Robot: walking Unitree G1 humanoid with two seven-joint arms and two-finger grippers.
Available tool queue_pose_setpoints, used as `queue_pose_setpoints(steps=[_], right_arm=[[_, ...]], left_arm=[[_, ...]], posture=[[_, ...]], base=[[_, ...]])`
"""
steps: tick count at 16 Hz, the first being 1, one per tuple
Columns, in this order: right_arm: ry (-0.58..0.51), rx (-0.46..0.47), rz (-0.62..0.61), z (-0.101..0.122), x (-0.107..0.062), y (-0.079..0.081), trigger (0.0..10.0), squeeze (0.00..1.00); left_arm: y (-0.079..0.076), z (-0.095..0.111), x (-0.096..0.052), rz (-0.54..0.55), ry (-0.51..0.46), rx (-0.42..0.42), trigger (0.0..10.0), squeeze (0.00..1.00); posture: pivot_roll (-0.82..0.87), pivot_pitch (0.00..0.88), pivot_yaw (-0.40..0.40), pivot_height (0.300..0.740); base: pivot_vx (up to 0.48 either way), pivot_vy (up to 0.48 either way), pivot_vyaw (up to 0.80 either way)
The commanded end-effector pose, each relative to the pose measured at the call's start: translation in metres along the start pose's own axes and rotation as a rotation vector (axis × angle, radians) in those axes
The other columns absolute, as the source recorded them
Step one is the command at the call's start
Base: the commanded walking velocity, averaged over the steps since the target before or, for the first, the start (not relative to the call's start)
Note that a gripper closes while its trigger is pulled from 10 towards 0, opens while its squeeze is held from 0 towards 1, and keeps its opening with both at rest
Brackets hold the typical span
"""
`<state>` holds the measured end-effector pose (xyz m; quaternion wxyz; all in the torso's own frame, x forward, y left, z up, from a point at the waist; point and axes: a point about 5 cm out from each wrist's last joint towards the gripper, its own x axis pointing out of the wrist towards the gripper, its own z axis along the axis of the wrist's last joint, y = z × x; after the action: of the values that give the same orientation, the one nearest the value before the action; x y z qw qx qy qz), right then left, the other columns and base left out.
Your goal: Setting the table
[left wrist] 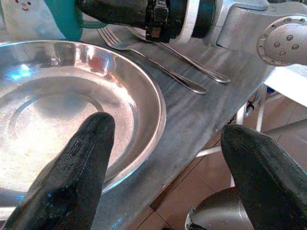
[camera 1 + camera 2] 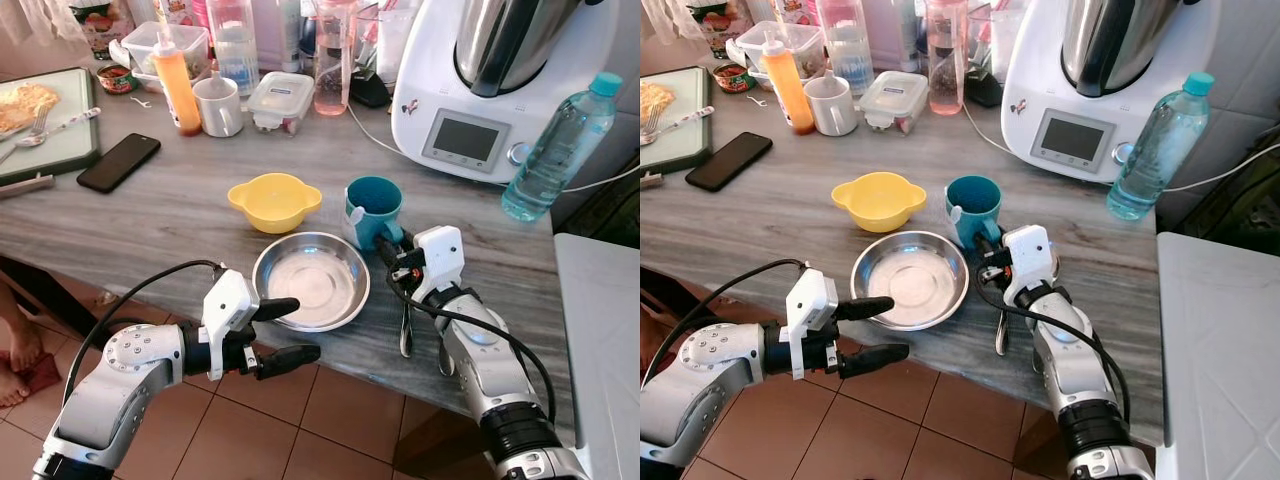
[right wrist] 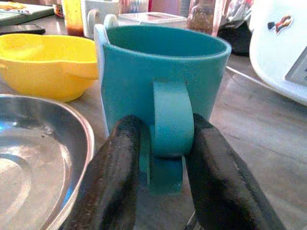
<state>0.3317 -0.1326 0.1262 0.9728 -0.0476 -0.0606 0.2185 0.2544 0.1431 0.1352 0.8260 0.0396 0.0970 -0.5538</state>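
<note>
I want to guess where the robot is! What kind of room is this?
Most likely a home kitchen. A food processor stands on the grey counter, a cutting board holds food and a fork, and a steel bowl, yellow bowl and teal mug sit out.

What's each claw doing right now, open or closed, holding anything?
Left claw: open, empty, at the steel plate's near rim.
Right claw: closed on the teal mug's handle.

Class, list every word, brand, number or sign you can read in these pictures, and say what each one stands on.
None can be read.
Kitchen machine: a small red-and-dark emblem, too small to read; its screen is blank.
Jar at the counter's back: label blurred.
Food container: blue lid mark, illegible.
Teal mug: a white picture, no words.
</note>
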Motion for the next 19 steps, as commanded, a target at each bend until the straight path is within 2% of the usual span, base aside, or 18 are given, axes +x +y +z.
queue_pose_setpoints(steps=[1,7,19], right_arm=[[-0.006,-0.016,-0.009,0.001,0.0,-0.003,10.0,1.0],[-0.02,-0.034,-0.022,0.002,-0.003,-0.005,10.0,1.0],[-0.085,-0.106,-0.049,0.019,-0.007,-0.007,10.0,1.0]], left_arm=[[-0.002,0.0,0.0,-0.003,0.013,0.023,10.0,0.0],[0.012,-0.016,-0.006,0.01,0.032,0.007,10.0,0.0],[0.014,-0.011,-0.007,0.003,0.024,0.032,10.0,0.0]], posture=[[0.17,0.14,-0.011,0.74],[0.17,0.138,-0.007,0.74],[0.17,0.139,-0.006,0.74]], base=[[0.0,0.0,0.0],[0.0,0.0,0.0],[0.0,0.0,0.0]])
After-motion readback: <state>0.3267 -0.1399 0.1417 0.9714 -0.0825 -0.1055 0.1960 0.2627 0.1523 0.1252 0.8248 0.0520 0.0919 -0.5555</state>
